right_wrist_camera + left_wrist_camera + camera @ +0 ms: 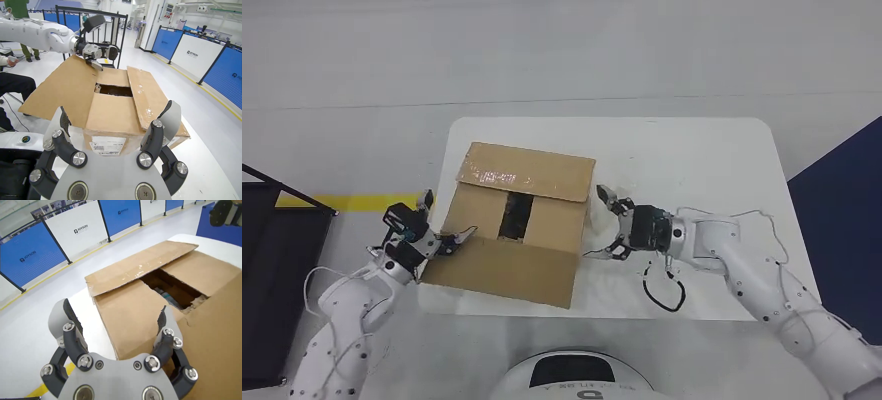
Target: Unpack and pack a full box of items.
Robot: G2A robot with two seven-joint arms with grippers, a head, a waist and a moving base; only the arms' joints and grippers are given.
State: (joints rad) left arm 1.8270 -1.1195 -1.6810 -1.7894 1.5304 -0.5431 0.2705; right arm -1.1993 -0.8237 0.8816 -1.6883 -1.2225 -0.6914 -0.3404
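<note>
Your cardboard box (474,215) sits on the white bench (692,160), filling the bench's left half, with its left end at the bench's edge. The box's two long top flaps are loose. The far one (140,264) lies almost flat over the top, while the near one (62,89) splays outward from the box toward the robot. Between the short inner flaps there is a dark gap (514,218), and something with a teal band (166,295) shows inside it, too dim to name. A white label (107,145) is stuck on the box's right end. At the box's left end your left claw (445,218) is spread wide and has hold of nothing. One finger (97,66) is over the near flap's corner, though you can't tell whether it touches the cardboard. Just off the box's right end your right claw (598,222) faces the labelled side, also spread wide and holding nothing.
</note>
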